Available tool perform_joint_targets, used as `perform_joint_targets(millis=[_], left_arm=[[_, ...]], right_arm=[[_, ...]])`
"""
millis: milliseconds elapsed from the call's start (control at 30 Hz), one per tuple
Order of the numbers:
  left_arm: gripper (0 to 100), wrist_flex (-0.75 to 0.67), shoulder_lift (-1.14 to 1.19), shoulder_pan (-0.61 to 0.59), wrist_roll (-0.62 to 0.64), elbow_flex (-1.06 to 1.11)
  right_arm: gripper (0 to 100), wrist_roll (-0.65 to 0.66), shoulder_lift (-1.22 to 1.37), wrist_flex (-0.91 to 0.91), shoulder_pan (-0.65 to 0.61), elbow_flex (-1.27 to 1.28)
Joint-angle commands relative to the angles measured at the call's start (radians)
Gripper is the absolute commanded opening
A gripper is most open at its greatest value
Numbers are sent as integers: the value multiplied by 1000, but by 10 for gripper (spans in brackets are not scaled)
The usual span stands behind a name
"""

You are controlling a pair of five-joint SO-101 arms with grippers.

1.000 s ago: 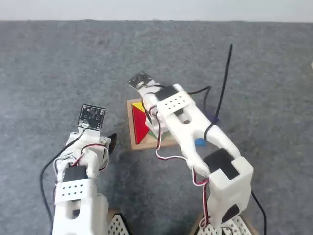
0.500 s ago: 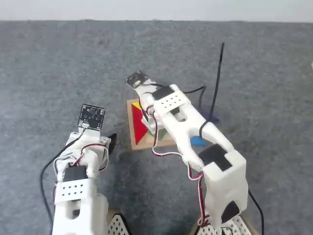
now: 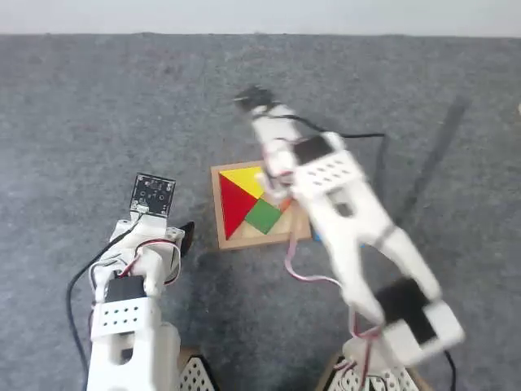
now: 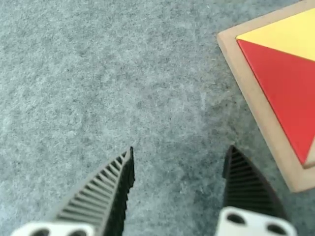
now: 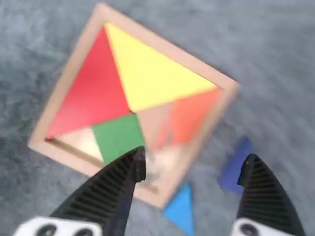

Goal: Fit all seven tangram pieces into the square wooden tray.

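The square wooden tray (image 3: 218,213) lies mid-table. It holds a yellow triangle (image 3: 242,177), a red triangle (image 3: 234,208), a green square (image 3: 263,216) and an orange piece (image 5: 194,113). In the right wrist view my right gripper (image 5: 194,164) hangs open and holds nothing, above the tray (image 5: 64,78) edge. Just outside that edge, a light blue triangle (image 5: 179,207) and a dark blue piece (image 5: 235,164) lie on the carpet. My left gripper (image 4: 180,156) is open over bare carpet, a short way from the tray's corner (image 4: 253,91).
Grey carpet (image 3: 122,106) covers the table all around the tray. The right arm (image 3: 342,195) stretches over the tray's right side, trailing a black cable. The left arm (image 3: 134,277) stands at the lower left.
The right arm has swung from over the tray toward the right, uncovering the yellow triangle and green square. The left arm has stayed where it was.
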Motion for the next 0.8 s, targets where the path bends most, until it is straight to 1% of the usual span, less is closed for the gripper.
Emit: perform_joint_targets(millis=[0, 100, 167, 367, 467, 633, 767], left_arm=[[280, -18, -12, 0, -14, -5], [280, -18, -12, 0, -14, -5], [280, -18, -12, 0, -14, -5], [280, -18, -12, 0, -14, -1], [280, -20, -14, 0, -14, 4], [280, -20, -14, 0, -14, 4], [280, -21, -14, 0, -14, 4]], right_arm=[[310, 83, -166, 8, 128, 110], [310, 143, -148, -13, 205, 184], [310, 146, -114, -39, 229, 204], [310, 167, 8, -183, 246, 203], [310, 233, 82, -200, 248, 175], [310, 249, 191, -205, 294, 103], [310, 265, 260, -206, 286, 46]])
